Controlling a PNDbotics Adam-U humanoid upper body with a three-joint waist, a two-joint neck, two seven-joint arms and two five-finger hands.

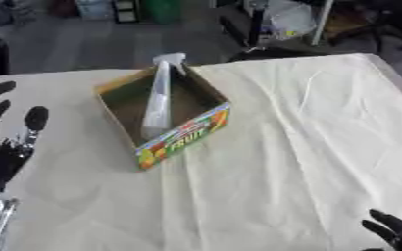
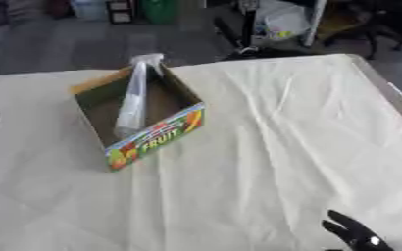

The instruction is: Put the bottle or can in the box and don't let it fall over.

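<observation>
The left hand (image 1: 12, 147) is hanging at the left edge of the left eye view with its fingers (image 1: 35, 119) spread apart and straightish, holding nothing and standing well clear of the box. The right hand (image 1: 397, 231) is showing only as dark fingers poking up at the lower right corner, relaxed and apart, also holding nothing. Out from the hands, the pale cloth-covered desk (image 1: 307, 147) is lying bare and slightly creased. The bottle (image 1: 159, 98), clear and slender with a pale cap, is already standing inside the box (image 1: 183, 137), leaning back so its top is resting against the far rim rather than sitting fully upright. It is looking like thin clear plastic, so I am judging it light, smooth and rather slippery, likely to tip at a small nudge; taking it around the middle of the body, below the neck, seems the safest hold for straightening it. The box is an open cardboard tray with a colourful fruit-printed front wall, holding only the bottle, and it is probably light enough to slide if bumped.
</observation>
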